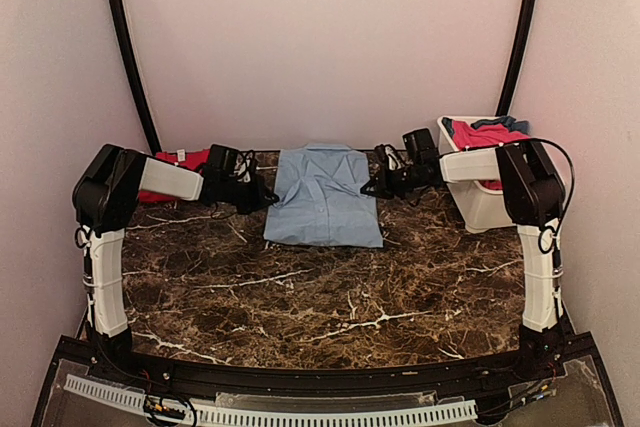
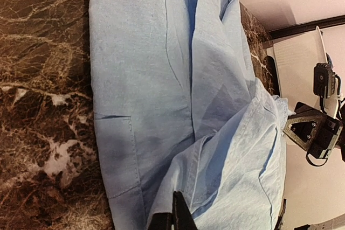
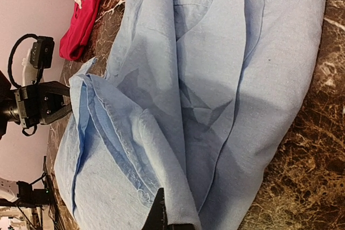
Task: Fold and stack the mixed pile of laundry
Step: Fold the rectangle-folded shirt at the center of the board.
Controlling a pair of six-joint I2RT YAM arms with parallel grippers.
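- Light-blue shirt (image 1: 325,197) is lying on the marble table (image 1: 330,287), back up, with its lower half folded up over it toward the collar at the far end
- a red garment (image 1: 175,162) is sitting well to the left of the shirt. A pink-red piece (image 1: 480,135) and a darker blue piece (image 1: 515,124) are hanging over the rim of the white tub (image 1: 480,205), well to the shirt's right
- at the shirt's left edge the left gripper (image 1: 258,193) is clenching its jaws on a raised fold of the shirt's cloth. The right gripper (image 1: 373,187) is doing the same at the right edge, and both are working about halfway along the shirt
- the top view alone is showing the two pieces in the tub
- the left wrist view is bringing the chest pocket (image 2: 116,154) and its stitching up close. It is also catching the right gripper just past the shirt's far edge
- the right wrist view is showing layered cloth edges rising toward the left gripper, with the red garment beyond the shirt
- a white tag (image 3: 81,2) is sticking out of the red garment, and any writing on it is coming through too small to read
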